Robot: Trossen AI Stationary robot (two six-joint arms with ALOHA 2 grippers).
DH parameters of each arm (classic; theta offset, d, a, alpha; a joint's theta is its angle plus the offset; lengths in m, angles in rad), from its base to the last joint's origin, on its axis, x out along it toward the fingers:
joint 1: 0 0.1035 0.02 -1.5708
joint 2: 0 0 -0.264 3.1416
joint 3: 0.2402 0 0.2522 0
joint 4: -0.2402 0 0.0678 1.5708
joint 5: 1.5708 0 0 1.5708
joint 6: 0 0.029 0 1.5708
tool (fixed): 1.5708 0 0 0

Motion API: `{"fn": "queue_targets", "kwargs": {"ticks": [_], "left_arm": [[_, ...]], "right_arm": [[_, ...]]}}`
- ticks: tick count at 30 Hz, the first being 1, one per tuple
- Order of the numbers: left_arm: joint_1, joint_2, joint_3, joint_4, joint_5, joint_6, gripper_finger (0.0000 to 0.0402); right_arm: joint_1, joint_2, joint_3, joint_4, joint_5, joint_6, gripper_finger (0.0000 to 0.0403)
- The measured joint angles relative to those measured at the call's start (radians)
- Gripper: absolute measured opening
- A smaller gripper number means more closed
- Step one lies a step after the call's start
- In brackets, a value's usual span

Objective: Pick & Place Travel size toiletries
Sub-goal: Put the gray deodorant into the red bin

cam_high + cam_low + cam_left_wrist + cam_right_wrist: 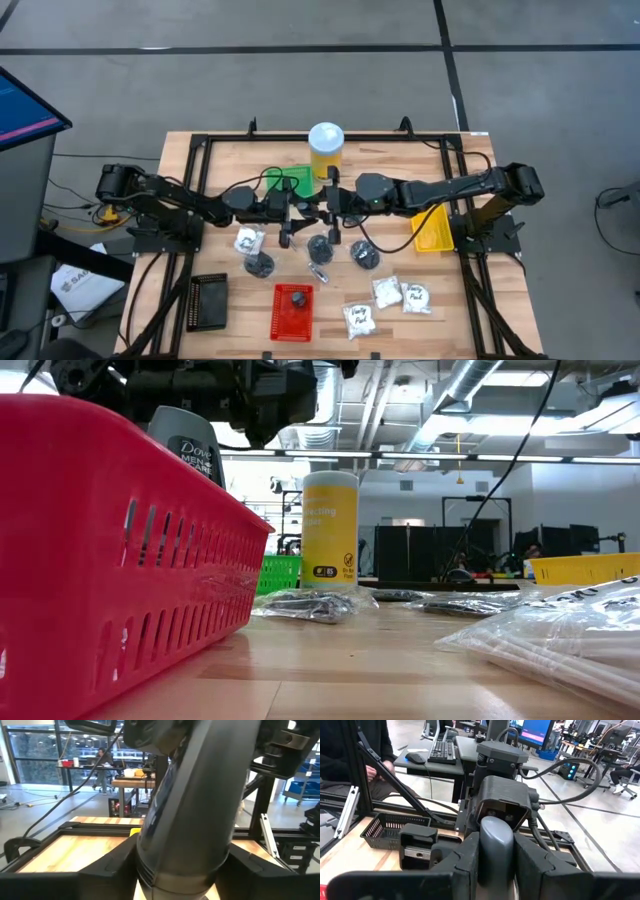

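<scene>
Above the middle of the desk point(200, 160), a dark grey bottle point(188, 445) with white print is hanging upright between the two arms, cap end toward the right arm, apparently mid-handover. The right pincer point(495, 852) is pinching its rounded grey cap, fingers point(465, 860) pressed against both sides, so it is carrying the weight. The left pincer point(182, 870) is sitting around the bottle's body, which is filling the left wrist view; its fingers point(95, 875) are flanking it fairly wide, and I cannot tell whether they are touching or clearing it. Judging by the pose, the bottle is being passed so one arm can reach a tray the other cannot.

Below it, the rest of the toiletries are lying loose on the desk: dark pucks point(260, 264) near the centre, white sachets point(385, 291) toward the front right. A red tray point(292, 310) is sitting at the front with one dark item inside, probably the drop spot. Green tray point(290, 180) and yellow jar point(326, 150) are standing at the back, yellow tray point(432, 230) right, black tray point(208, 300) front left.
</scene>
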Motion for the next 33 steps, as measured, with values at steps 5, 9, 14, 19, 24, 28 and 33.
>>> {"fn": "queue_targets", "kwargs": {"ticks": [5, 9, 14, 19, 24, 28, 33], "left_arm": [[0.000, 0.000, 0.000, -0.002, 0.006, -0.002, 0.0186], [0.000, 0.000, 0.000, -0.005, 0.009, -0.008, 0.0186], [-0.005, 0.000, 0.000, -0.009, 0.010, -0.007, 0.0186], [-0.020, 0.000, -0.001, -0.017, 0.013, 0.011, 0.0186], [-0.032, -0.001, -0.001, -0.040, 0.003, 0.005, 0.0186], [-0.039, -0.001, -0.001, -0.077, 0.001, -0.022, 0.0186], [-0.058, -0.021, -0.002, -0.149, -0.017, -0.025, 0.0186]], "right_arm": [[-0.001, 0.000, 0.000, -0.004, 0.000, 0.006, 0.0081], [-0.003, 0.000, 0.000, -0.011, -0.001, 0.012, 0.0081], [-0.003, 0.000, 0.000, -0.017, -0.004, 0.014, 0.0105], [-0.003, 0.000, 0.000, -0.046, -0.006, 0.015, 0.0177], [-0.001, 0.000, 0.000, -0.073, -0.004, 0.015, 0.0204], [0.000, -0.006, 0.000, -0.102, -0.004, 0.015, 0.0202], [0.016, -0.008, 0.000, -0.140, -0.004, 0.015, 0.0185]]}}
